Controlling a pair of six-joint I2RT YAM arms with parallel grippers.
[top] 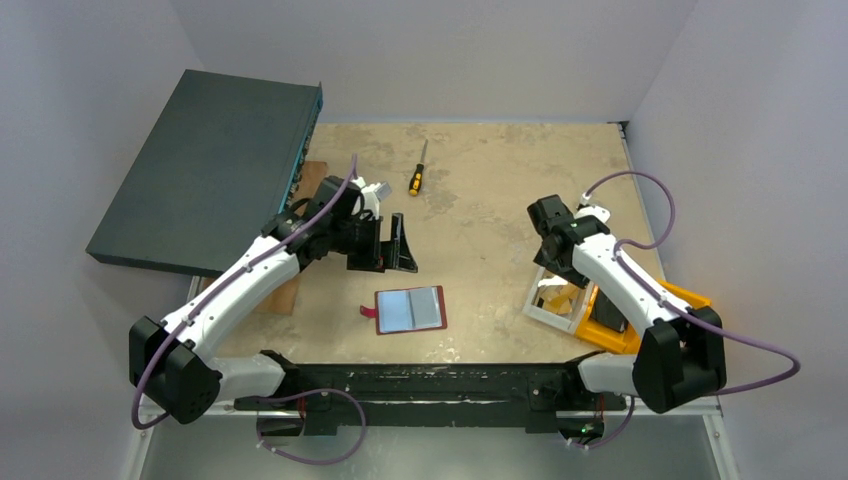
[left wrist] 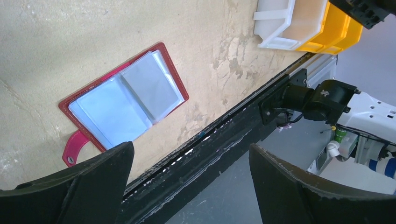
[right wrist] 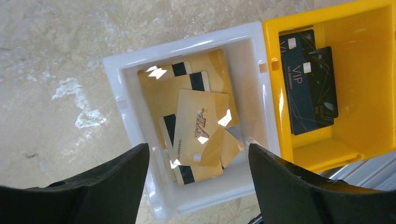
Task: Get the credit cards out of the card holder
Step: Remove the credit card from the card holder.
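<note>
**Top external view: card holder (top: 410, 309) lies open, both grippers empty**

The maroon card holder lies spread flat on the table (top: 500, 170) near the front edge, between the two arm bases. Its clear plastic sleeves face up and its small tab sticks out on the left side. The left gripper (top: 385, 243) hangs above and behind the holder, well apart from it. Its wrist view shows the two dark fingers spread wide with nothing between them.

The right gripper (right wrist: 198, 149) hovers over the white bin (right wrist: 119, 100) at the right of the table. Its fingers are also parted and grip nothing. A loose pile of gold cards (right wrist: 198, 126) lies in that bin, some showing black magnetic stripes and the topmost showing "VIP" lettering. The orange bin (right wrist: 369, 70) touches the white one and holds black VIP cards (right wrist: 303, 84), overlapping along its left wall.

A yellow-handled screwdriver (top: 417, 176) lies at the far middle of the table. A dark flat case (top: 210, 165) rests tilted over the far left corner.
</note>
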